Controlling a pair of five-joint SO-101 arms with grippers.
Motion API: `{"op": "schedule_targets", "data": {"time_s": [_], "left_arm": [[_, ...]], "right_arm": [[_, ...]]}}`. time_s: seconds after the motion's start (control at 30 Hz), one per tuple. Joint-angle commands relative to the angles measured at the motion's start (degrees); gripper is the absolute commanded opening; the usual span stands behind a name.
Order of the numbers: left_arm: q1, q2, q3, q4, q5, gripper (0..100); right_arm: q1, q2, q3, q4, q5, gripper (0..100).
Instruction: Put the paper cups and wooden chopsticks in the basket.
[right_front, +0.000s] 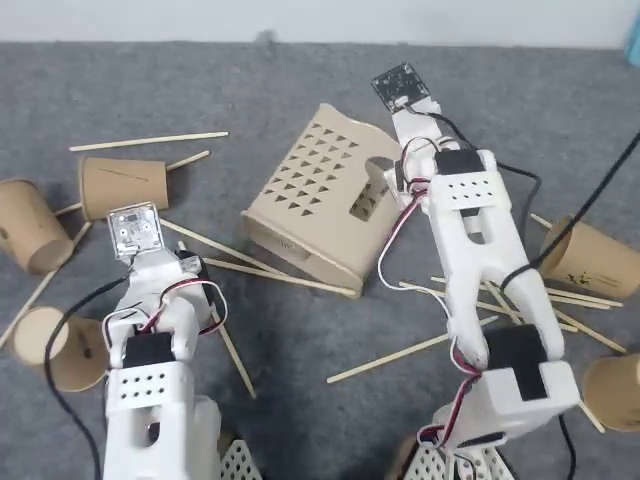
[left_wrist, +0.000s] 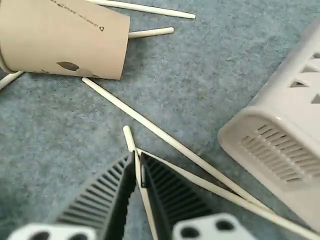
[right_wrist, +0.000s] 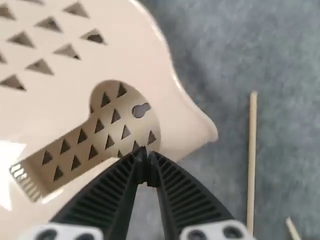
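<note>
Left gripper (left_wrist: 137, 165) pinches a chopstick (left_wrist: 129, 137) close to its tip, near the basket (left_wrist: 280, 145). Held so far out, I fear it pivots and slips. Right gripper (right_wrist: 145, 157) seems clamped on the basket's cutout edge and could lose it.

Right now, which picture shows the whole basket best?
The high view: the whole basket lies tipped on its side. The left wrist view catches just one corner; the right wrist view, just its holed wall up close.
</note>
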Motion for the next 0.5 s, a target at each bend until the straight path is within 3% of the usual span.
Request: {"op": "schedule_targets", "data": {"time_s": [0.0, 0.3, 0.4, 0.47], "left_arm": [[-0.44, 0.35, -2.33, -1.41, 0.26, 1], [-0.44, 0.35, -2.33, -1.41, 0.26, 1], [-0.44, 0.35, -2.33, -1.41, 0.26, 1], [-0.44, 0.35, -2.33, -1.32, 0.26, 1]], "right_arm": [[0.48, -5.23, -1.49, 6.81, 0.79, 0.8], [0.48, -12.62, -1.41, 25.89, 0.97, 0.8], [0.75, -15.34, -1.67, 26.24, 1.05, 0.8], [1.45, -17.10, -1.67, 20.79, 1.14, 0.8]]}}
